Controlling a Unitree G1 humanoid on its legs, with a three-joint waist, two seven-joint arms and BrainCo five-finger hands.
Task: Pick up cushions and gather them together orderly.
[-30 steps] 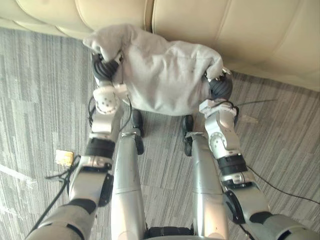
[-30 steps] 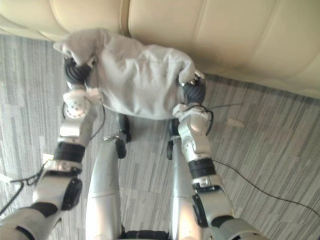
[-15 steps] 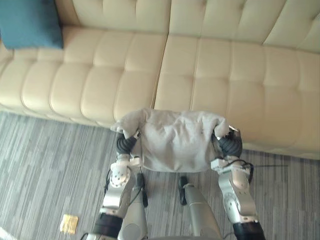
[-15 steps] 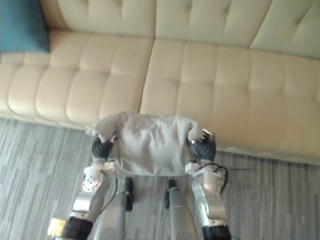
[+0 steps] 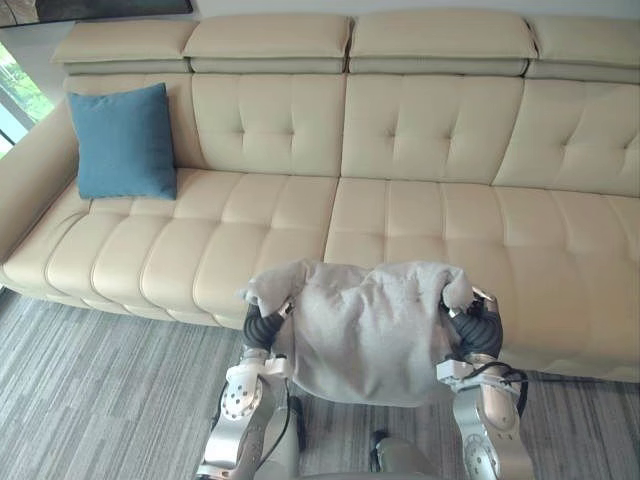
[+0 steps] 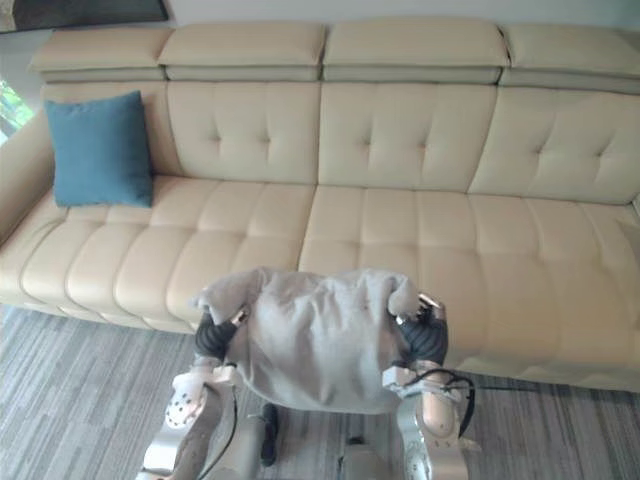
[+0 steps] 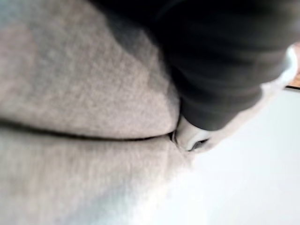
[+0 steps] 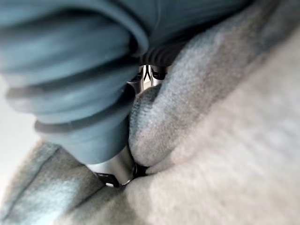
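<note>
A soft grey cushion (image 5: 365,330) hangs between my two hands in front of the cream sofa's seat edge (image 5: 200,300). My left hand (image 5: 262,328) grips its left upper corner and my right hand (image 5: 474,335) its right upper corner, with cloth bunched over both. In the wrist views the grey fabric (image 7: 84,93) folds tightly round a finger (image 8: 115,168) that digs into it. A blue cushion (image 5: 125,142) stands upright against the backrest at the sofa's left end, far from both hands.
The long cream sofa (image 5: 430,220) spans the view, its seat bare from the blue cushion rightwards. Grey striped carpet (image 5: 90,400) lies in front of it at the lower left.
The camera has tilted up, so most of the sofa and the blue cushion have come into view. Both hands have kept hold of the grey cushion and carry it higher, before the seat.
</note>
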